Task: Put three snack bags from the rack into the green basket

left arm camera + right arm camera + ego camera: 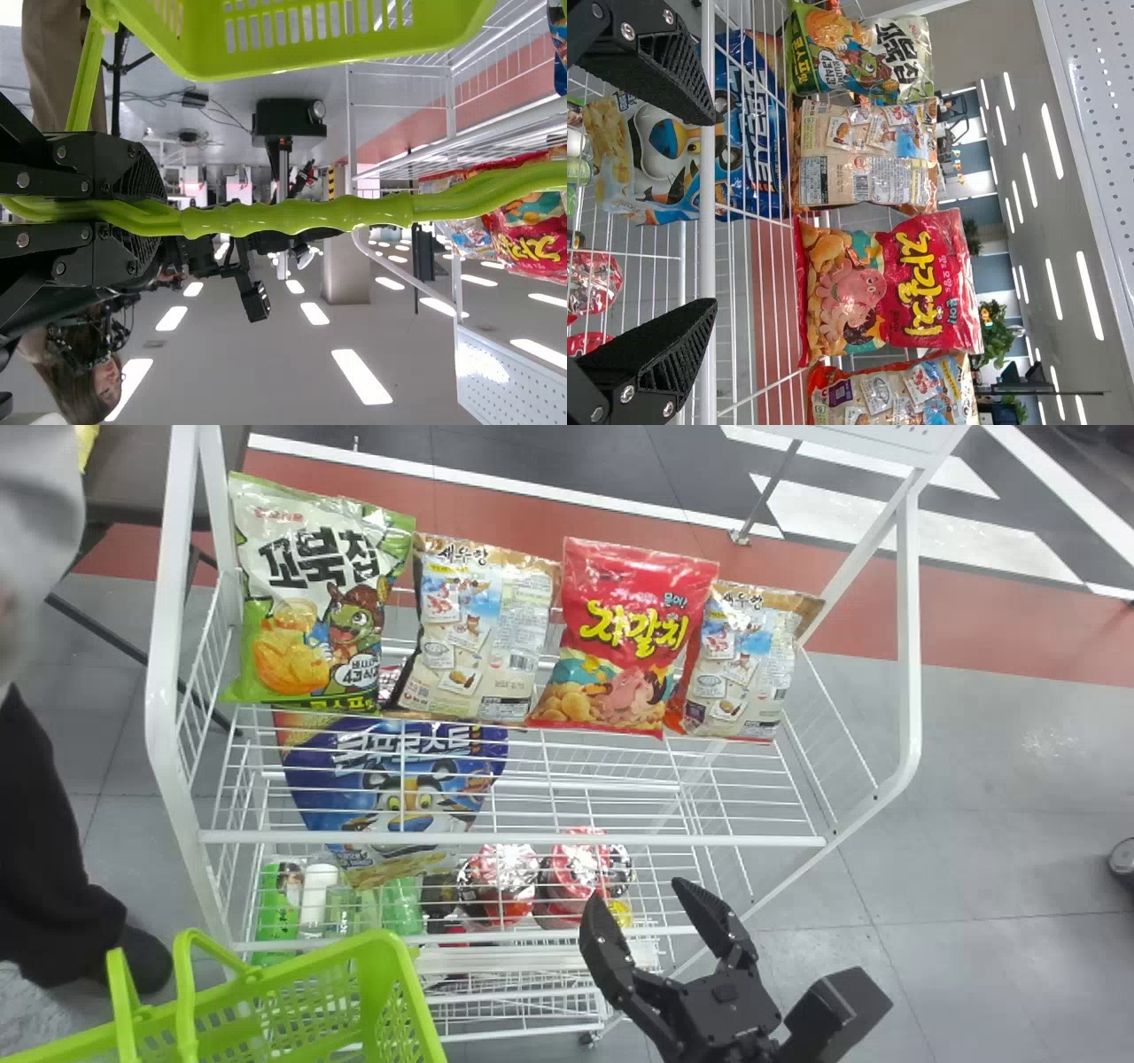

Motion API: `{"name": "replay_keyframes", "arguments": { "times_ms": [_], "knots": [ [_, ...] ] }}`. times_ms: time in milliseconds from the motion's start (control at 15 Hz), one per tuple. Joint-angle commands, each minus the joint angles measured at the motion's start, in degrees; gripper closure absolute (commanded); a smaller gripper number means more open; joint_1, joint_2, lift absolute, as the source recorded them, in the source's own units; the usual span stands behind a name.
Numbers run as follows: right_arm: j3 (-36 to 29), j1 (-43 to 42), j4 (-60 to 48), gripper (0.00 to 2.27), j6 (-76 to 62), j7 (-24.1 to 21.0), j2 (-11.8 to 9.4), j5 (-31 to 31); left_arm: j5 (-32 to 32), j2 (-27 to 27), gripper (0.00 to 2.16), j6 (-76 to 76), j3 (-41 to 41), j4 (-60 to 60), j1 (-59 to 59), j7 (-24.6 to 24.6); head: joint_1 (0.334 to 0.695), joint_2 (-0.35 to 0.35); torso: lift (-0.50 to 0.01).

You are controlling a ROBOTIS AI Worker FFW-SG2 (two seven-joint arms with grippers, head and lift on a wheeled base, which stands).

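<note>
Right gripper [634, 890] is open, presumably to straddle a bag; the snack bags [629, 638] stand beyond it on the rack [514, 839]. Left gripper [165, 218] clamps the handle [301, 215]—likely steadying the green basket [409, 1001] (left of the open gripper) for loading.

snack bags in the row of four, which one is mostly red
The red bag, third from left in the head view, between two beige bags; the leftmost bag is green-and-white.
</note>
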Motion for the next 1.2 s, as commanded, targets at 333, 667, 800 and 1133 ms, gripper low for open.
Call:
{"name": "replay_keyframes", "arguments": {
  "times_ms": [333, 667, 800, 1133],
  "knots": [
    [0.4, -0.2, -0.1, 0.09, 0.2, 0.0, 0.1, 0.3, 0.2, 0.0, 2.15, 0.4, 0.1, 0.1, -0.4, 0.4, 0.695, -0.35, 0.0],
    [1.4, -1.2, 0.0, 0.09, 0.4, 0.0, 0.1, 0.6, 0.2, 0.0, 2.15, 0.4, 0.2, 0.1, -0.2, 0.1, 0.695, -0.35, 0.0],
    [3.7, -4.1, 0.2, 0.09, 1.1, -0.4, 0.1, 1.9, 0.2, 0.0, 2.15, 0.4, 0.2, 0.1, -0.2, -0.1, 0.695, -0.35, 0.0],
    [11.4, -15.3, 4.2, 0.08, 8.1, -1.8, 0.1, 2.7, 0.3, 0.0, 2.15, 0.0, 1.1, 0.1, 1.1, -0.9, 0.695, -0.203, 0.0]
  ]
}}
